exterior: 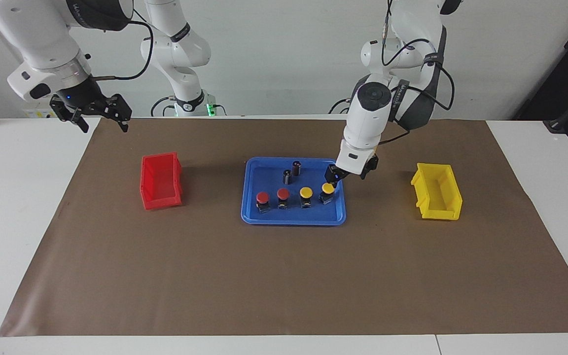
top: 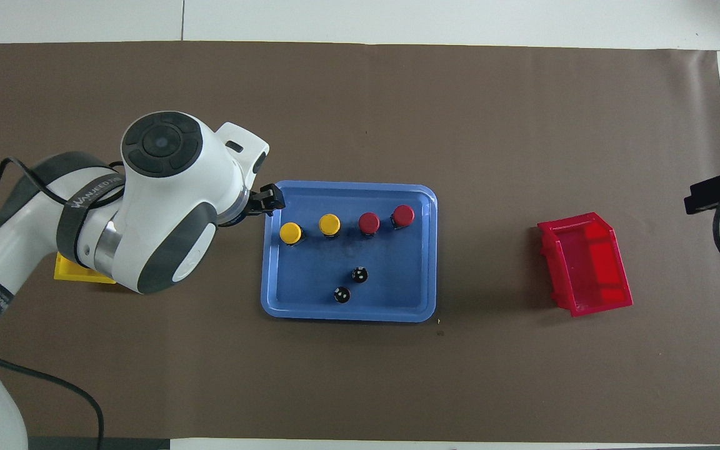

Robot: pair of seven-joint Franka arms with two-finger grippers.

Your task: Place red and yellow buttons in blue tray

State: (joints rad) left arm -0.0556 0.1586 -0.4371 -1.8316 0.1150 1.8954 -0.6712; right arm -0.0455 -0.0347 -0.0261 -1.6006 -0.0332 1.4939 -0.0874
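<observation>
Basically all four buttons stand in a row in the blue tray (exterior: pixel 294 217), at its edge farther from the robots. My left gripper (exterior: pixel 334 177) hangs high up, to the side of the end yellow button (exterior: pixel 328 192), fingers parted, gripping nothing. Straight up is free; tray rim well below. Right gripper (exterior: pixel 100 113) waits open, off the red bin's (exterior: pixel 160 181) end.

White rounded arm casings, grey joint bands (black lettering), looping black cables.

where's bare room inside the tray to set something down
Bare floor lies in the blue tray on either side of the two dark cylinders. Crowded: the row of four buttons, with the left hand high up off its end.
</observation>
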